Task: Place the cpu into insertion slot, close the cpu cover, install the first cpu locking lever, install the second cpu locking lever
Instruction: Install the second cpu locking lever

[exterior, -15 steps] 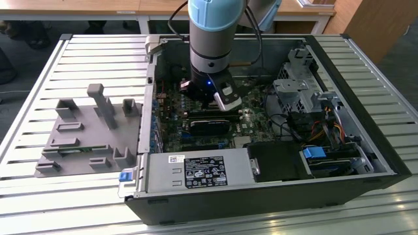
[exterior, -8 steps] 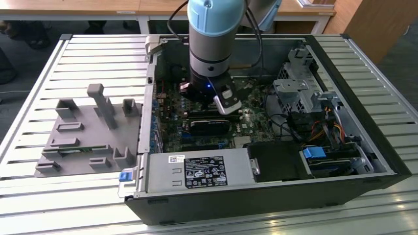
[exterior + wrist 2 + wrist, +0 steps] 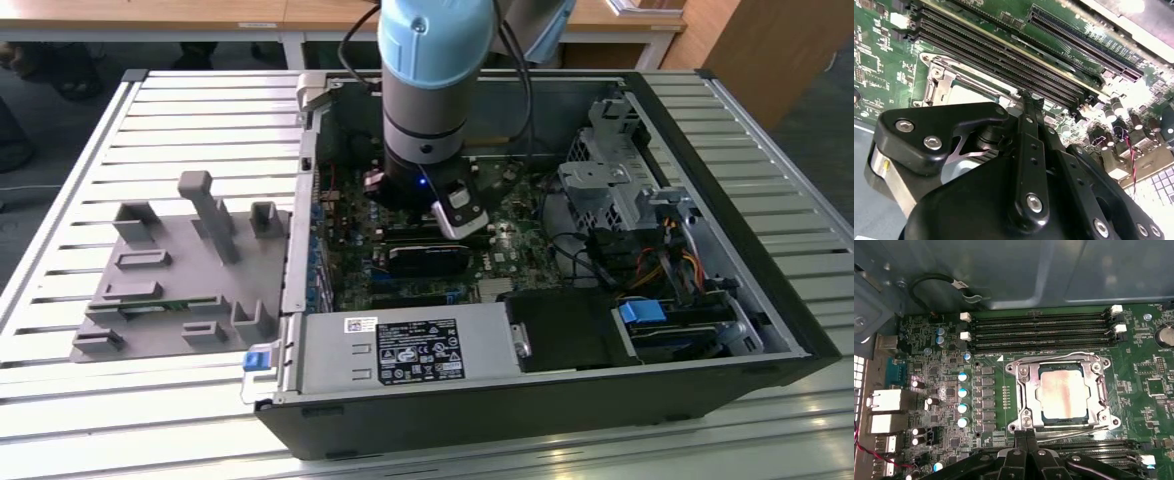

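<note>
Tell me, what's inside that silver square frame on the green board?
The cpu, a pale metal square, lies in the insertion slot, with the cpu cover framing it. The socket's contacts beneath are hidden by the chip. The end effector sits at the frame's edge.

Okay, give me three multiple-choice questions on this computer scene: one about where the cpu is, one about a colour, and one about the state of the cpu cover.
1. Where is the cpu?
A. In the gripper
B. In the insertion slot
C. On the grey tray outside the case

2. What colour is the motherboard?
A. Green
B. Red
C. Blue

3. How is the cpu cover?
A. Standing upright
B. Taken off the board
C. Lying flat around the cpu

Answers:
1 B: in the first wrist view the cpu sits in the insertion slot, apart from the gripper.
2 A: the motherboard is green.
3 C: the cpu cover frames the chip, whose face shows through its window.
</note>
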You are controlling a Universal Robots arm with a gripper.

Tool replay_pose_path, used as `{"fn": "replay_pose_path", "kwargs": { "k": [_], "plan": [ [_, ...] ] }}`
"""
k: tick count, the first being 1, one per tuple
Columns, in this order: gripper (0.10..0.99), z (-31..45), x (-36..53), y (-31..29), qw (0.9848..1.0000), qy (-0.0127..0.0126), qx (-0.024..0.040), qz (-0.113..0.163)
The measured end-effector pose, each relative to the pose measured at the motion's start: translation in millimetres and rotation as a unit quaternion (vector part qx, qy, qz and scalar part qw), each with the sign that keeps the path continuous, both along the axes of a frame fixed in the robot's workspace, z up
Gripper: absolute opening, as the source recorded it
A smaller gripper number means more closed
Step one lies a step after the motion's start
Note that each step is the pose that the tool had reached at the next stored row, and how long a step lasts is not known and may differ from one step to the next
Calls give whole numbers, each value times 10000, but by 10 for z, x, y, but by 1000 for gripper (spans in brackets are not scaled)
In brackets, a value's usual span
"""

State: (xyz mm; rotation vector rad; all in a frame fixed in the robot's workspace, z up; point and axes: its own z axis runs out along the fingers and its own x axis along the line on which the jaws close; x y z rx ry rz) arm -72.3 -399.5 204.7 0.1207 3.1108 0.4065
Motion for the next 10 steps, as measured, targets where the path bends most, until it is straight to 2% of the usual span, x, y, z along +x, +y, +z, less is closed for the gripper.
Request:
{"fn": "replay_pose_path", "kwargs": {
  "k": [3,10],
  "plan": [
    [106,-38,-10,0,10000,0,49,0],
    [106,-90,-26,2,9999,1,105,0]
  ]
}}
